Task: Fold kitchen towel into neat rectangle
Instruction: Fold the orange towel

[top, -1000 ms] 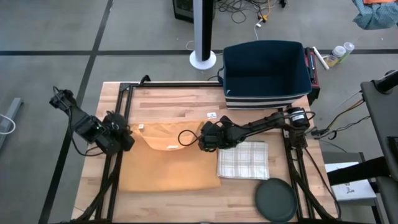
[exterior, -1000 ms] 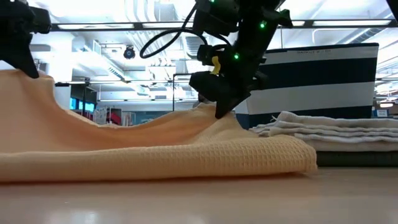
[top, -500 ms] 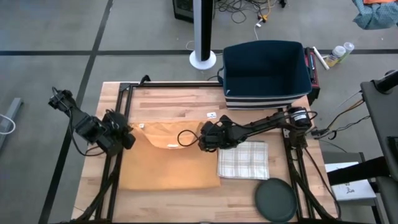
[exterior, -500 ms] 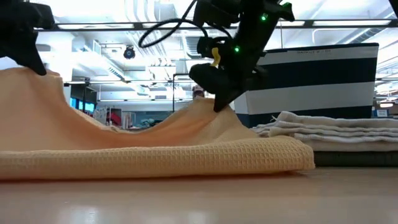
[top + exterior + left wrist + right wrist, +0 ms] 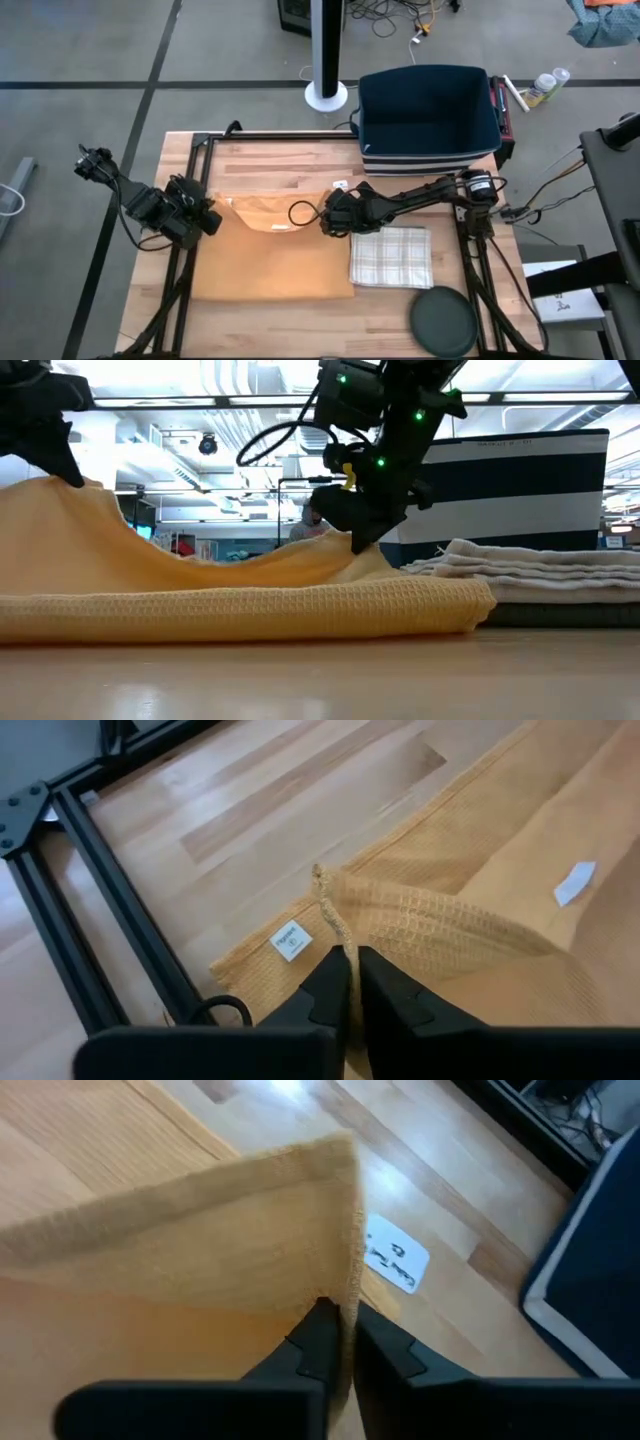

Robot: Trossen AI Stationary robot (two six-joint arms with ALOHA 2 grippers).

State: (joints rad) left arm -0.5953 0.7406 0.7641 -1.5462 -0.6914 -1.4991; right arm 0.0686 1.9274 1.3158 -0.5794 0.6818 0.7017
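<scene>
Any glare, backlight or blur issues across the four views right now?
Low view: bright ceiling lights behind leave the right gripper a dark silhouette; the tabletop up close is soft. High view: even light, no glare. Right wrist view: the orange towel and fingers blur up close. Left wrist view: the towel's weave and white tag are sharp.

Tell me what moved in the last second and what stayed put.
Both grippers, the left gripper and the right gripper, each shut on a corner of the yellow towel, moved the lifted edge only slightly toward the table's far side, so the folded-over flap now reaches barely farther back. Nothing was let go. The checked towel, the dark round lid and the blue bin stayed where they were.
</scene>
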